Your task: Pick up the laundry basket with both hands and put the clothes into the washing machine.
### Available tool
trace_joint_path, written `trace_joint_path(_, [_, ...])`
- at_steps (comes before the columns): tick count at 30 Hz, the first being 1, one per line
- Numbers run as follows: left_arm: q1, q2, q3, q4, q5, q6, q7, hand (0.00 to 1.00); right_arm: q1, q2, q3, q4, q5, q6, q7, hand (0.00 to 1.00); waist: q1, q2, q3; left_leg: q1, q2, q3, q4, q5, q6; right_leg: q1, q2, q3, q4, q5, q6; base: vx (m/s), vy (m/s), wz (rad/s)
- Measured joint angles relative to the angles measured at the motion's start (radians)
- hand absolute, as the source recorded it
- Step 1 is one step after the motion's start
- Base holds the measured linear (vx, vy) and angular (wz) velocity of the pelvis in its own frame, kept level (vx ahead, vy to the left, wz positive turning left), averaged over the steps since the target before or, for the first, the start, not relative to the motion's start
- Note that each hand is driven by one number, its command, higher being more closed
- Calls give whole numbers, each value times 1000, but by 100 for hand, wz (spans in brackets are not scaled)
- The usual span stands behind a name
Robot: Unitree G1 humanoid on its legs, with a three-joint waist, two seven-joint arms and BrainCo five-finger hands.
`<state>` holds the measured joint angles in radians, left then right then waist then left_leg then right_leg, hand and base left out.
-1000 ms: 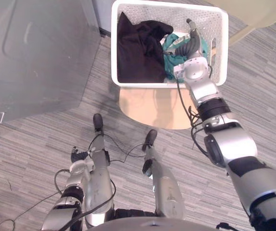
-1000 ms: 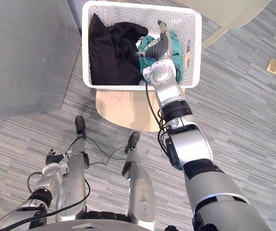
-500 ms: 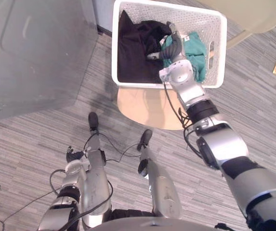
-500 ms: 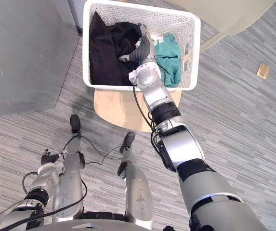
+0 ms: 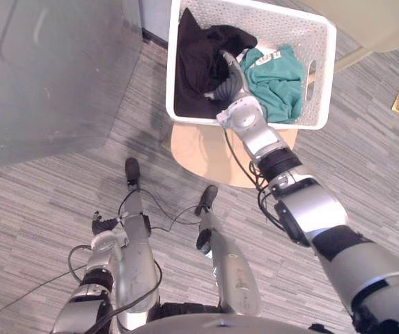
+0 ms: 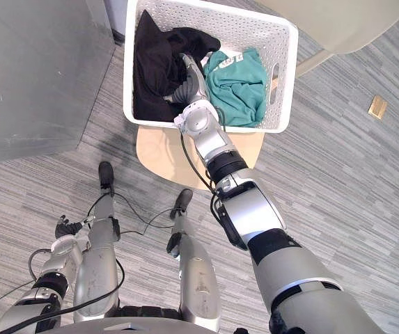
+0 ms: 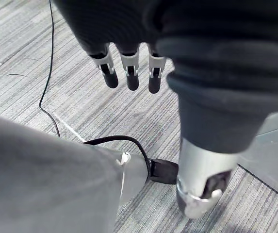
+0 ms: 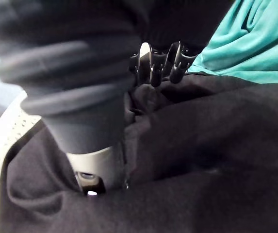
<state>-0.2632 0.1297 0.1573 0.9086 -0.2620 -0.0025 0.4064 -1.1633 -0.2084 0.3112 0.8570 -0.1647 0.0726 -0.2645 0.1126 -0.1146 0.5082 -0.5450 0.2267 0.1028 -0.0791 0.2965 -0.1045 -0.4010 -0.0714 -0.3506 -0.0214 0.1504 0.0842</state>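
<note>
While the white laundry basket (image 5: 319,76) sits on a round wooden stool (image 5: 202,149) on striped grey carpet (image 5: 53,188) beside a big grey unit (image 5: 46,69), the right hand (image 5: 231,85) rests uncurled on its black garment (image 5: 193,62); the left hand (image 7: 128,68) hangs slack, empty.

I see a white perforated plastic basket (image 5: 283,24), a black cloth garment (image 5: 192,62), a teal cloth garment (image 5: 279,80), grey-striped carpet (image 5: 366,174).

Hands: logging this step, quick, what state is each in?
Left hand: open, holding nothing.
Right hand: open, resting on the black cloth garment in the white perforated plastic basket.
</note>
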Motion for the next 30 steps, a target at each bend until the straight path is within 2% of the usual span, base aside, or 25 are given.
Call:
trace_joint_path(11, [0, 9, -11, -16, -11, -7, 3, 0, -43, -5, -2, 49, 0, 1, 0, 0, -2, -1, 0, -34, 2, -23, 0, 8, -5, -21, 5, -16, -6, 6, 0, 28, 47, 3])
trace_joint_path(12, [0, 9, -13, -16, -11, -7, 3, 0, -46, -5, -2, 56, 0, 1, -1, 100, -2, -1, 0, -35, 2, -23, 0, 8, -5, -21, 5, -16, -7, 7, 0, 10, 45, 0])
trace_joint_path(30, [0, 19, -43, -26, -10, -9, 5, 0, -67, -5, -3, 63, -34, -3, -2, 100, -1, -1, 0, -49, 2, -22, 0, 10, -4, -36, 4, -13, -13, 12, 5, 28, 49, -1])
